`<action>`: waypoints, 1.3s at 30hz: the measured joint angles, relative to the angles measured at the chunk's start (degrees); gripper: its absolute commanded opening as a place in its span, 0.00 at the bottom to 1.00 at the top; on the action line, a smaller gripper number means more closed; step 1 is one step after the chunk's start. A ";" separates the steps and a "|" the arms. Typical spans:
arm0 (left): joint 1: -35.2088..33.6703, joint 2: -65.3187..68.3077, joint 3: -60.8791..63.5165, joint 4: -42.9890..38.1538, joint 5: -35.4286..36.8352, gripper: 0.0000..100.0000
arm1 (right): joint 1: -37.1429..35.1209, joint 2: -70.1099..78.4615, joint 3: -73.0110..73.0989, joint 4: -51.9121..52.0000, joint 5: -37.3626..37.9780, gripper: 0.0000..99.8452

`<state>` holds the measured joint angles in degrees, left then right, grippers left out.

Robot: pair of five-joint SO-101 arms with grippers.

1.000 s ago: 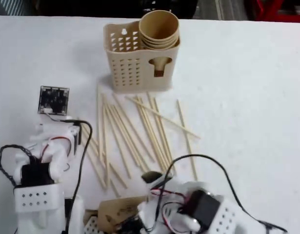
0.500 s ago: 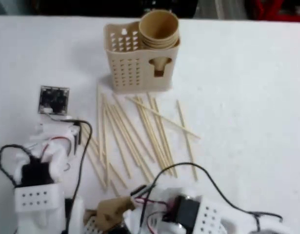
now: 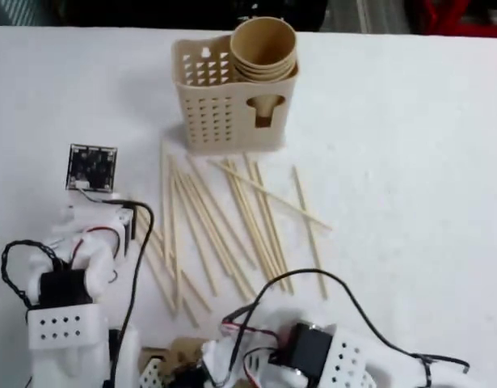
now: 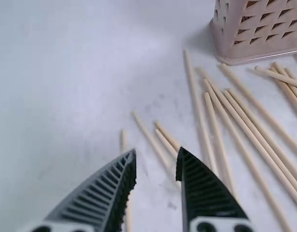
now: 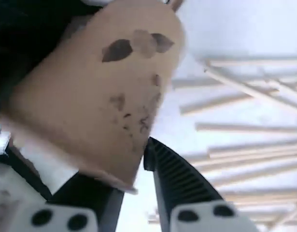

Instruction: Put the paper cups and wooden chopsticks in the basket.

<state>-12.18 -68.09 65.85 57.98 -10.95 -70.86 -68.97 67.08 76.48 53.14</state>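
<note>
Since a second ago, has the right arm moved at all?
Yes. The right arm, holding a paper cup, has drawn back away from the basket and off the near ends of the chopsticks.

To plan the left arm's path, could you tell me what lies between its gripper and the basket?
In the left wrist view, loose wooden chopsticks lie flat on the table between the open left gripper and the basket, nothing else.

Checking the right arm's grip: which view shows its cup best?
Right wrist view: the paper cup is close up between the right gripper's jaws. The high view catches just a tan sliver of it.
</note>
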 measured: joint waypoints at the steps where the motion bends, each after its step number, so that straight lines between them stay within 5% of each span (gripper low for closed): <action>1: 0.00 0.00 0.09 -0.26 0.00 0.15 | 1.67 0.00 -1.58 1.05 0.00 0.02; 22: 0.00 0.00 0.44 -0.79 0.00 0.15 | 29.10 -0.62 -36.75 20.66 -1.23 0.02; 39: 0.00 0.00 3.25 -4.57 0.00 0.15 | 45.71 22.15 -68.57 0.35 -20.84 0.02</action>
<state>-12.18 -68.09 69.10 53.41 -10.95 -25.14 -46.81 -1.49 76.84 32.31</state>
